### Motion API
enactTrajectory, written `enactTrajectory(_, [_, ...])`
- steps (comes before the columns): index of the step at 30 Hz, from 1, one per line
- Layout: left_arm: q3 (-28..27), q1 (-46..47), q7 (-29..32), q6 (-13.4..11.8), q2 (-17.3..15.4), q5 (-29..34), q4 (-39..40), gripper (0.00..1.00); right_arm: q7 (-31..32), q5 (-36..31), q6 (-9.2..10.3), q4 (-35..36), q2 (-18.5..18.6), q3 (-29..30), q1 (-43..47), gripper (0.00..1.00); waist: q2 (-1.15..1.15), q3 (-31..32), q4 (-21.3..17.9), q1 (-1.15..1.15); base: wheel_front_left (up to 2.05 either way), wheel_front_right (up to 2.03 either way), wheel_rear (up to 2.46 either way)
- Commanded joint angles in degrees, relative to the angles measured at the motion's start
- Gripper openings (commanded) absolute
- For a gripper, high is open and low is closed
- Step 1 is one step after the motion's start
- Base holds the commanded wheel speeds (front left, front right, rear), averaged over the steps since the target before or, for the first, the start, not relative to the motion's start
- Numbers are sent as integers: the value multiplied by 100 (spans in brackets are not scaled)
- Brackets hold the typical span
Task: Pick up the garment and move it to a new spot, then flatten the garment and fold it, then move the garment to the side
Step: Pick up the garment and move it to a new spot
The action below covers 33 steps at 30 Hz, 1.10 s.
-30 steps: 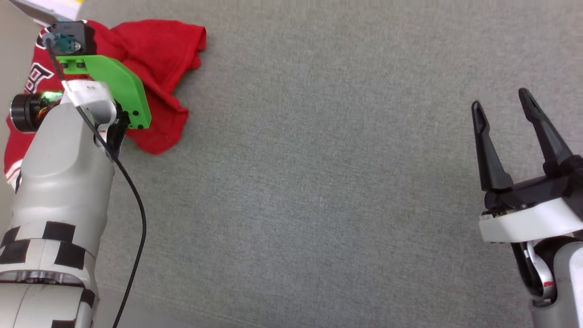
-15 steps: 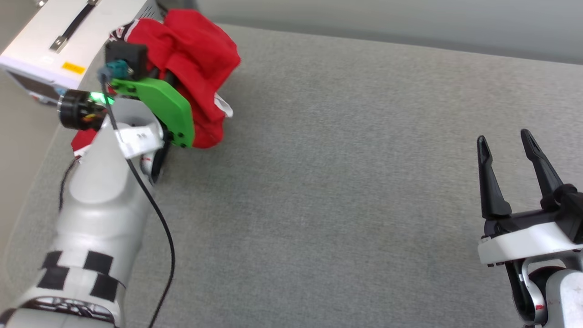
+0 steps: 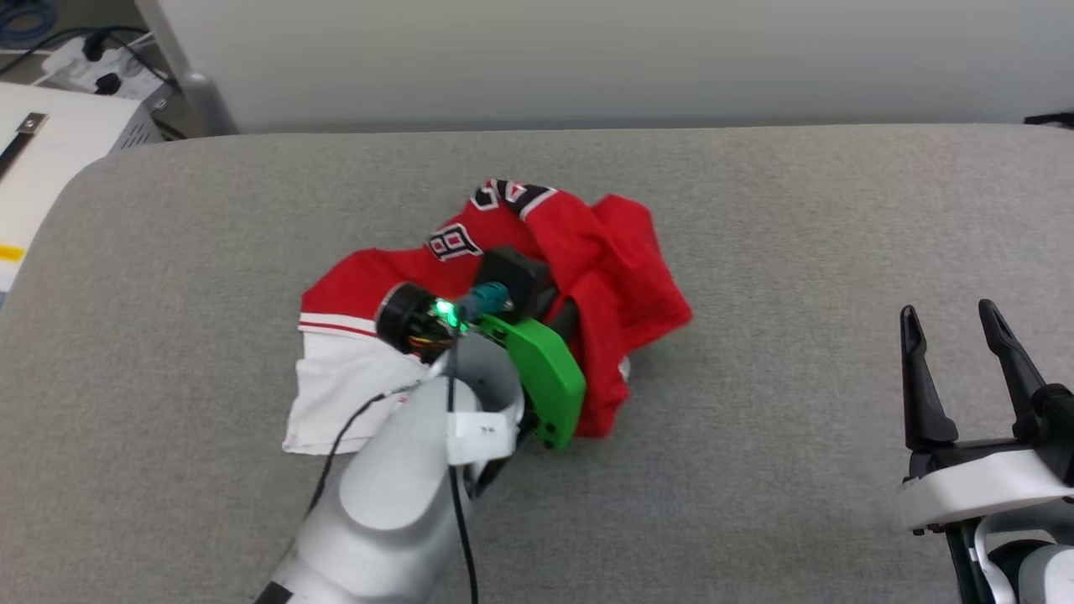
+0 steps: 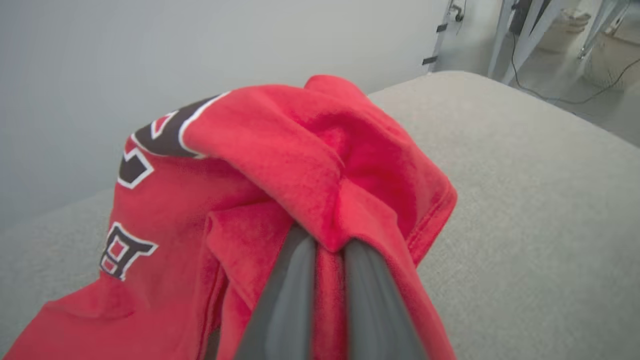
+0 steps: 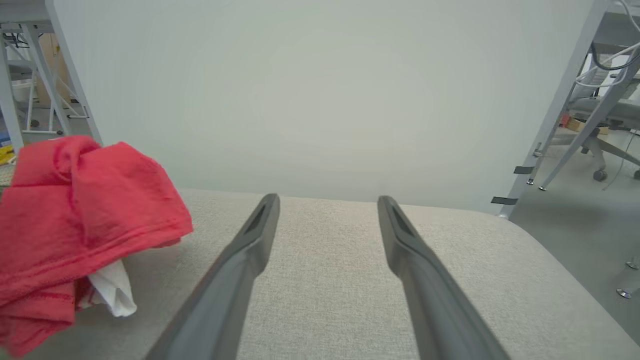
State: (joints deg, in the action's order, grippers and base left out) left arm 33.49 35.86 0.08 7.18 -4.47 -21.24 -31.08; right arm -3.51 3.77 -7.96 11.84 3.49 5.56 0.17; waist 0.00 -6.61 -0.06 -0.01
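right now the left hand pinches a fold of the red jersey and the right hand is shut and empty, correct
Not quite: the right hand is open, not shut, as the right wrist view shows. It is empty, and the left hand does pinch a fold of the red jersey.

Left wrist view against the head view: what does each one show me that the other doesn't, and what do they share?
Left wrist view: the left fingers shut on a fold of the garment, close up, and metal legs beyond. Head view: a white sleeve, the right fingers open, apart from the cloth, and a white box. Both: the red cloth with black lettering on the grey cushion.
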Motion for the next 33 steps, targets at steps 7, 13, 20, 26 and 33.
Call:
enactTrajectory(7, [1327,-321,426,29,144,-361,303,0,-55,192,47,36,-45,-43,-105,100,0,-476,-962,1,0,0,0])
enactTrajectory(13, [1772,-252,621,30,115,-328,-77,0,-237,303,47,-90,-55,-1,-245,100,0,-919,-1054,1,0,0,0])
enactTrajectory(20, [1832,-197,322,28,119,-424,-272,100,-366,324,47,-240,-59,-38,-432,100,0,-982,-943,1,0,0,0])
enactTrajectory(26, [1520,-89,-326,-112,104,-551,-98,100,-357,259,47,-331,-60,-72,-415,100,0,-633,-696,1,0,0,0])
enactTrajectory(33, [1028,-268,-958,-532,-148,-697,339,100,-234,191,47,-304,-60,-89,-262,100,0,-230,-425,1,0,0,0])
